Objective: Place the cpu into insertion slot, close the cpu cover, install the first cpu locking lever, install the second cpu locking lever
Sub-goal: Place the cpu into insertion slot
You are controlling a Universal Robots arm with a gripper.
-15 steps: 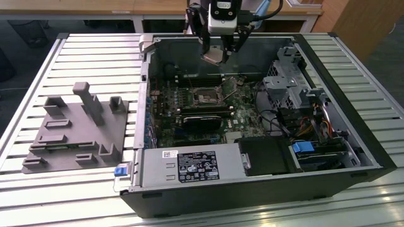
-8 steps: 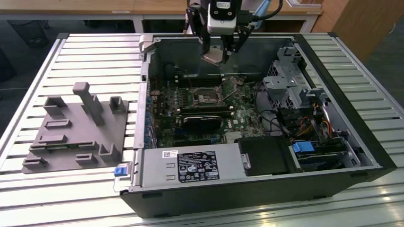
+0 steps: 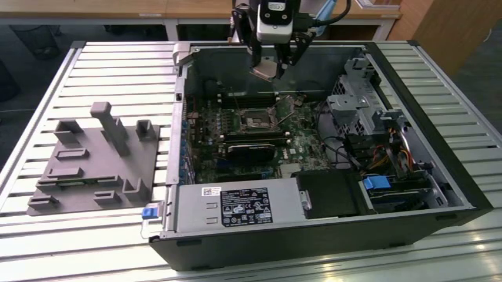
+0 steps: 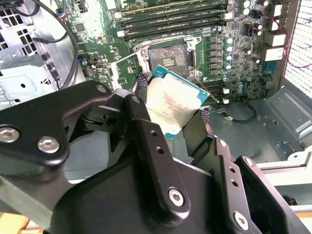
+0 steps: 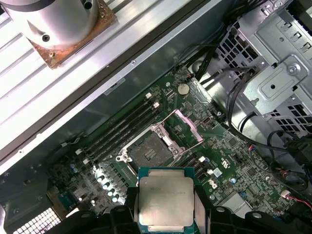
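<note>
As jaws grip the cpu, its faint print illegible

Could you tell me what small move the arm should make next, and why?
Probably lower the cpu toward the slot: the gripper holds it above the board, and the slot lies empty with its cover raised.

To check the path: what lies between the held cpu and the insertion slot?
Nothing: in the first wrist view the stretch between the cpu and the insertion slot is bare; the cpu cover is swung open.
</note>
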